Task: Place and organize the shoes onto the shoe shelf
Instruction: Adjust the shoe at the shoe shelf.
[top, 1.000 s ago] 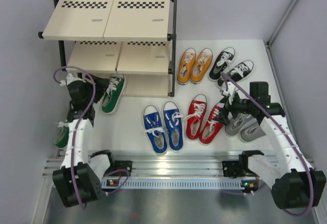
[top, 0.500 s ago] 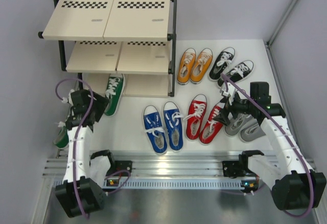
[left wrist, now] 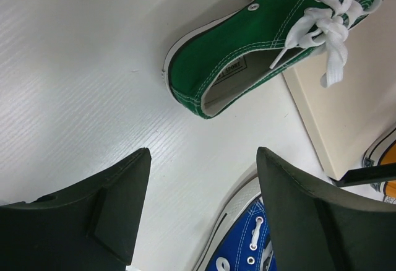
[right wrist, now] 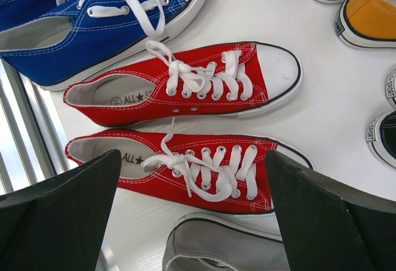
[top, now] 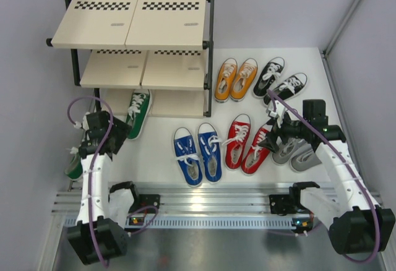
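A white table top (top: 158,153) with a fine ribbed grain is enclosed by plain pale grey walls (top: 278,5) at the back and on both sides. Slanting metal struts (top: 350,12) are set at the far corners. An aluminium rail (top: 210,204) is fixed along the near edge. Below it lies what may be a brushed steel sheet (top: 216,252). Everything is lit softly and evenly, and only faint shadows are cast.

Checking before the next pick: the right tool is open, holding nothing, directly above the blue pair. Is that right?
Not quite. The right tool is open and holds nothing, but it hangs above the red pair, not the blue pair, which lies beside the red. The right wrist view shows it.
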Robot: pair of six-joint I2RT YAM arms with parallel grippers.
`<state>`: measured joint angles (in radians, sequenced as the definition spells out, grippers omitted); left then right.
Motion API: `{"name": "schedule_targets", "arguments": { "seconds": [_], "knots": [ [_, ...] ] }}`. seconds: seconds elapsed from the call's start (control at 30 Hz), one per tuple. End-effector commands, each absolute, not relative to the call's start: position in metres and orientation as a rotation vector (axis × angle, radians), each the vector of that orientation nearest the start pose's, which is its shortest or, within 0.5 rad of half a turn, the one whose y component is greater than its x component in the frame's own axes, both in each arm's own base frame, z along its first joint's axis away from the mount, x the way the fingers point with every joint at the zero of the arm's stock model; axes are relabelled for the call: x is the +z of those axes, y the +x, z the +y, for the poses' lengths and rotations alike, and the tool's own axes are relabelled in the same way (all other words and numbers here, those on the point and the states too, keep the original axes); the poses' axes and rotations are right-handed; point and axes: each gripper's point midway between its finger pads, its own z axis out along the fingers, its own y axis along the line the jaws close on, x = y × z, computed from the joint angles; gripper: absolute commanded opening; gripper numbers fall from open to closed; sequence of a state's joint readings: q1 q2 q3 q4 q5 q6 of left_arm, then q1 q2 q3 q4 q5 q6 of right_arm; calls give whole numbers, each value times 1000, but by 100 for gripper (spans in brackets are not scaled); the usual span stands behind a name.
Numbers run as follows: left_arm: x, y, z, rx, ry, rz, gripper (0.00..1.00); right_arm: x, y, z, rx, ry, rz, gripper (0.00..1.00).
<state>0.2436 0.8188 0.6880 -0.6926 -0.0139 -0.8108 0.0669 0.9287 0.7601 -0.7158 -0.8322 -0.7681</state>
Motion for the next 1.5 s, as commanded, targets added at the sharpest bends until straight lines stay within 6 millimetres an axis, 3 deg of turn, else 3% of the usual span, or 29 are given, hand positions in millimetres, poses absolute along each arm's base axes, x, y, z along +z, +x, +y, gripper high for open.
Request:
{"name": "schedule_targets", "arguments": {
  "seconds": [0.0, 0.47, 0.67, 0.87, 1.03, 1.23, 1.47],
  "knots": [
    [130, 234, 33, -234, -1266, 2062, 75, 177, 222, 127, 615, -1208, 1760, 99],
    [115, 261, 41, -234, -1306, 2034, 71, 175, 221, 127, 619, -1207, 1763, 99],
    [101, 262, 44, -210, -1355, 2050, 57, 176, 222, 127, 619, -1206, 1761, 99],
    [101, 273, 48, -217, -1363, 2015, 42, 175, 222, 127, 619, -1205, 1764, 99],
    [95, 279, 49, -225, -1379, 2017, 24, 175, 222, 126, 621, -1200, 1770, 99],
    [104, 290, 43, -307, -1373, 1960, 0, 175, 223, 126, 620, -1199, 1767, 99],
    [134, 302, 35, -431, -1322, 1870, 0, 175, 223, 126, 620, -1199, 1770, 99]
  ]
}}
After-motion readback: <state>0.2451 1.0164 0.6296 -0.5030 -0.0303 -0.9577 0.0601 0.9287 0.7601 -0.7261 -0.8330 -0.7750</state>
